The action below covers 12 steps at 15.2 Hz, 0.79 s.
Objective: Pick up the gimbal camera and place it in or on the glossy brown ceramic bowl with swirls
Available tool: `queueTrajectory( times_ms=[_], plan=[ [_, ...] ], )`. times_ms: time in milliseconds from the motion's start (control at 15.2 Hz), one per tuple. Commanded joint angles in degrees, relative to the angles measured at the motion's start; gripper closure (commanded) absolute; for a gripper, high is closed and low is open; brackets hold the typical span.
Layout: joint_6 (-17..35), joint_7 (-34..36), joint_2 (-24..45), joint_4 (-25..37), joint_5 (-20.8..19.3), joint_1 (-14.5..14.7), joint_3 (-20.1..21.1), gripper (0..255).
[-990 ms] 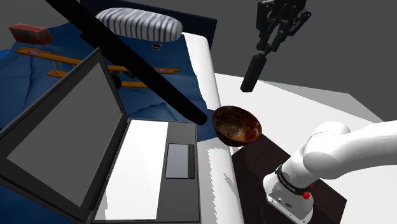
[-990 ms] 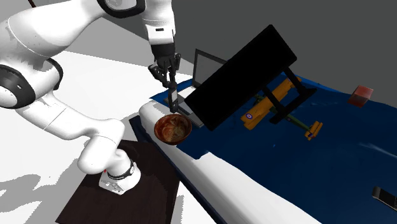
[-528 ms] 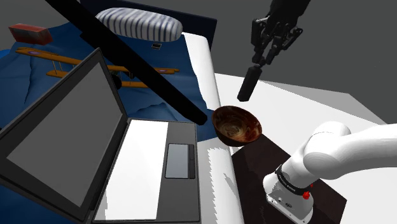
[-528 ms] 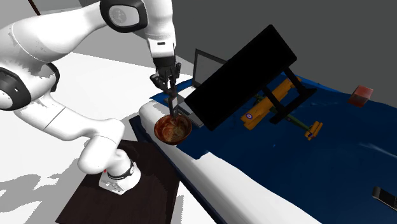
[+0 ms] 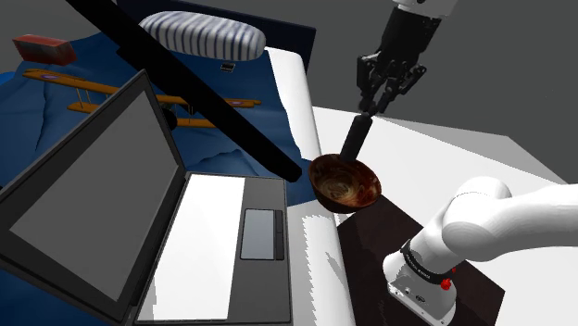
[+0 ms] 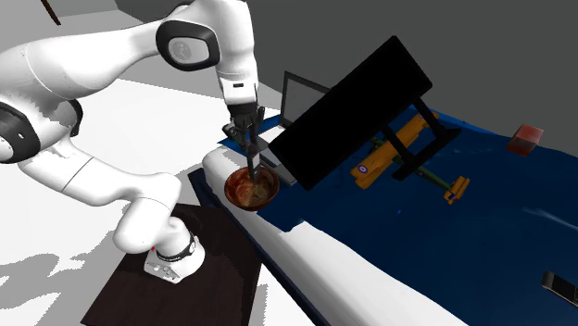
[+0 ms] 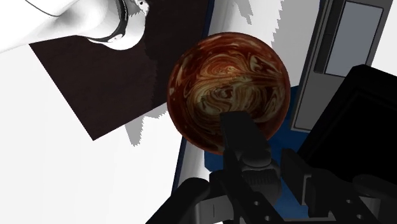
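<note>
My black gripper (image 5: 371, 106) is shut on the gimbal camera (image 5: 353, 141), a slim black stick that hangs tilted from the fingers. Its lower end sits just over the far rim of the glossy brown swirled bowl (image 5: 357, 190). The bowl rests on the white bed edge beside the laptop. From the second exterior view the gripper (image 6: 244, 137) holds the camera (image 6: 252, 157) right above the bowl (image 6: 243, 193). Along the wrist view, the camera (image 7: 245, 143) points from the gripper (image 7: 257, 184) onto the bowl (image 7: 210, 70).
An open laptop (image 5: 213, 231) lies at the shoulder view's left of the bowl. A long black panel (image 5: 185, 83) leans over it. Behind are a blue bedspread with a toy biplane (image 5: 83, 88) and a striped pillow (image 5: 204, 35). The dark stand (image 5: 370, 241) lies below the bowl.
The gripper has come down and toward the shoulder view's left with the camera, whose lower end went from well above the bowl to its rim.
</note>
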Motion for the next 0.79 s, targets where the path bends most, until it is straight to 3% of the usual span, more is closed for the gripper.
queueTrajectory(
  times_ms=[0,462,726],
  plan=[
    [1.36,-0.07,-0.57,-1.89,0.18,0.09,0.15,255],
    [6.49,-0.43,-2.70,-9.15,0.86,0.50,0.73,255],
    [6.49,-0.43,-2.70,-9.15,0.86,0.50,0.73,255]
  ],
)
